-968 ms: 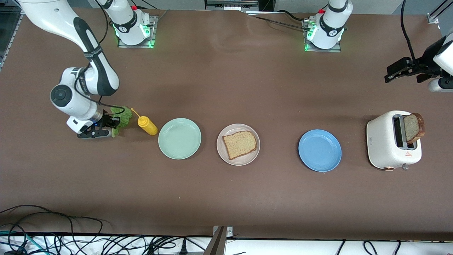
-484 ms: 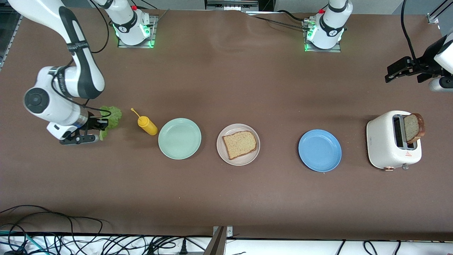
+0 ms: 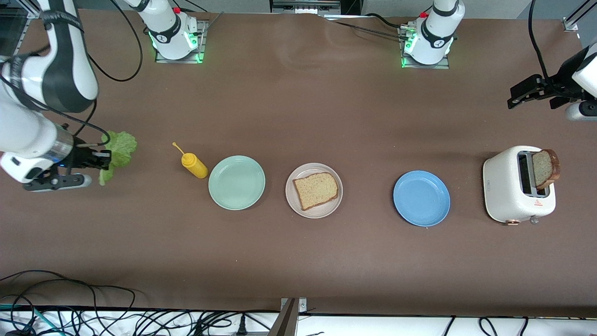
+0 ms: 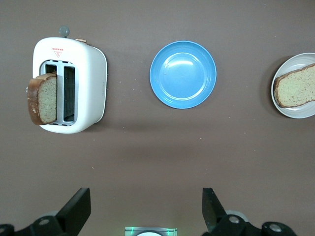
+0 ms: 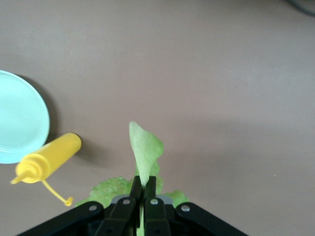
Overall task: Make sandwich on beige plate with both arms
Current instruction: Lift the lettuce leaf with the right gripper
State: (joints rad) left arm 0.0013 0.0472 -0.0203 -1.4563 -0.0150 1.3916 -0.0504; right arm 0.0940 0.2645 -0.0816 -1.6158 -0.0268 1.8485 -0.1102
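My right gripper [image 3: 105, 161] is shut on a ruffled green lettuce leaf [image 3: 119, 149], which it holds up over the table at the right arm's end. In the right wrist view the leaf [image 5: 145, 147] sticks out from between the shut fingers of the right gripper [image 5: 143, 183]. The beige plate [image 3: 326, 210] lies mid-table with one brown bread slice [image 3: 316, 190] flat on it. A second slice [image 3: 544, 168] stands in the toaster. My left gripper [image 3: 513, 95] hangs open and holds nothing, over bare table at the left arm's end; the left arm waits.
A white toaster [image 3: 506, 191] stands toward the left arm's end, with a blue plate [image 3: 421, 198] between it and the beige plate. A mint-green plate [image 3: 236, 182] and a yellow squeeze bottle [image 3: 194, 165] lie toward the right arm's end. Cables run along the table's front edge.
The right gripper has carried the lettuce away from the yellow bottle toward the right arm's end of the table and higher. The left arm has not moved.
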